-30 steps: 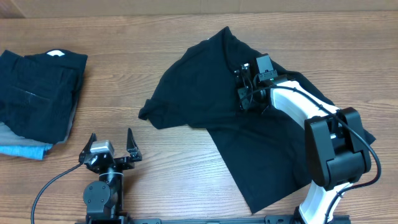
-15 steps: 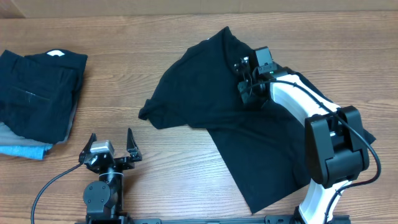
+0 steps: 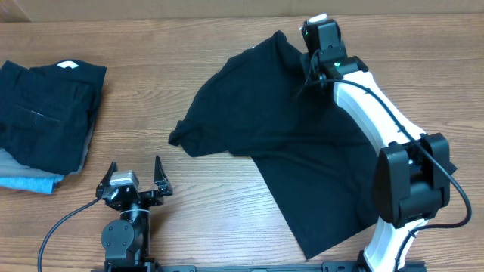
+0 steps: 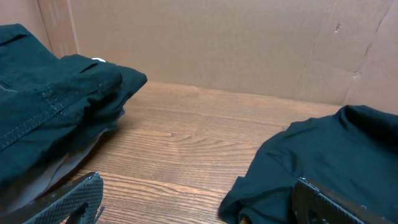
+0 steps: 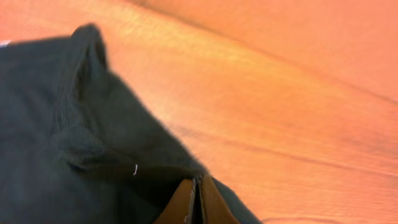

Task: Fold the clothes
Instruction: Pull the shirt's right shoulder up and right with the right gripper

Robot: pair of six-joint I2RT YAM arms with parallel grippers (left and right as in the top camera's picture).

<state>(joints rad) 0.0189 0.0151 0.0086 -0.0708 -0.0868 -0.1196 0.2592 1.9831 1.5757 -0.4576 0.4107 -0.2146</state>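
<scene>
Now | step: looks like pulling the T-shirt [image 3: 265, 113] flat, no fold yet | T-shirt: bunched on table [image 3: 151, 91], middle to 4 o'clock | right gripper [image 5: 198, 186]: pinches its 1 o'clock edge | left gripper [image 3: 136, 166]: wide, empty, 7 o'clock | next: pull gently, keep hold

t-shirt [image 3: 257, 113] plain black; table [image 3: 227, 215] brown wood grain; folded pile [image 3: 45, 106] dark navy over light blue.
</scene>
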